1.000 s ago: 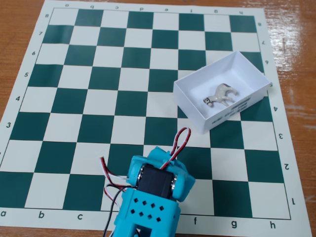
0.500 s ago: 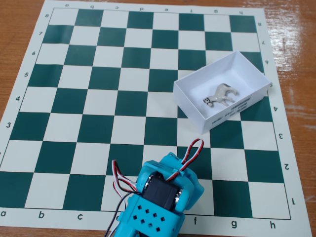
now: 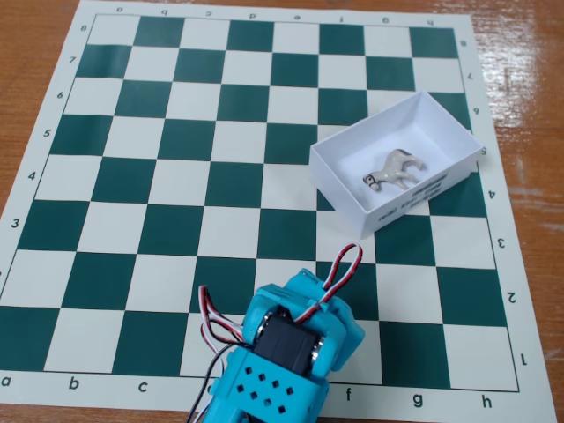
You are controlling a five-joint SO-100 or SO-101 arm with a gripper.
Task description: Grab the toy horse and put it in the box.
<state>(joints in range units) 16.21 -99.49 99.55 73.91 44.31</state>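
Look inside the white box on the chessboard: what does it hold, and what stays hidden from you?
The box holds only the toy horse, lying on its floor. The near wall hides a strip of the floor; the squares beneath the box are covered.

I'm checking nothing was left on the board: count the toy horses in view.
1. The small pale grey-white plastic toy horse lies inside the shallow white cardboard box, right of centre on the green-and-white chessboard mat. The turquoise arm hides a few near squares.
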